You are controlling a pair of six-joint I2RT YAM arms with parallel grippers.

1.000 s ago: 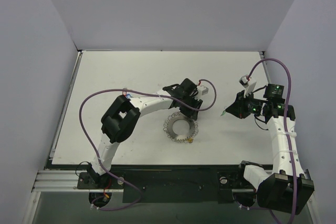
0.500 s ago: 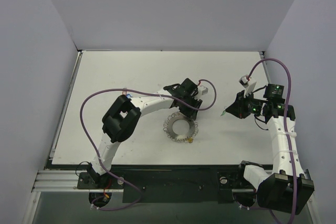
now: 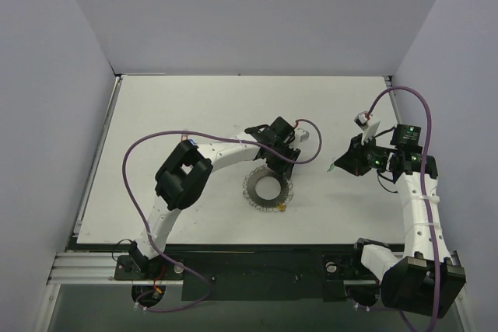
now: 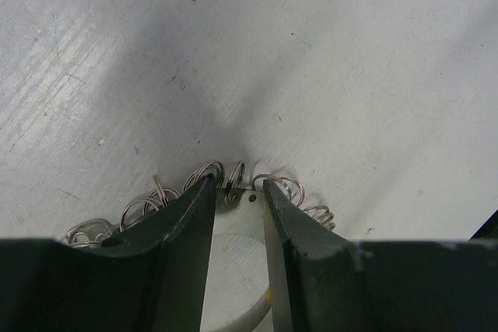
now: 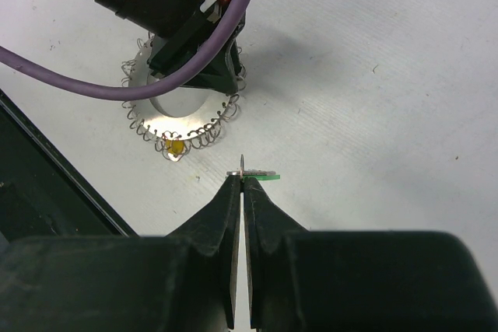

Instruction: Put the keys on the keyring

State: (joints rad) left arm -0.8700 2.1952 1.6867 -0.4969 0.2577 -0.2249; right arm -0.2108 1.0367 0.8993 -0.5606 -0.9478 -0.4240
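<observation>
Keyring (image 3: 268,190): lies flat on the white table (image 3: 171,106), a little right of centre and towards the near edge. Its yellow tag (image 3: 282,207) is on the near-right rim.

Left gripper (image 3: 274,167): set down on the far rim of the ring. In the left wrist view its jaws stand at a middling gap, and the left gripper (image 4: 236,188) straddles a short stretch of the keyring (image 4: 233,227) with one small loop between the tips. They are not closed on anything.

Right gripper (image 3: 336,167): hangs over bare table, well apart from the ring on its right side. In the right wrist view the right gripper (image 5: 243,180) is pinched tight on a key with a green tag (image 5: 263,177), which juts sideways from the very tips. The keyring (image 5: 150,126) and its yellow tag (image 5: 177,148) lie beyond.

Likely hazards:
- The key is caught by a thin edge only, so a push against a loop could make it swivel or slip out.
- The ring appears to be steadied rather than clamped, so it may slide under that push.
- The left gripper and its cable crowd the far rim, so an approach from that side risks a knock.

Containers: none is in view. Of the ring's loops, none can be seen to carry a key.
</observation>
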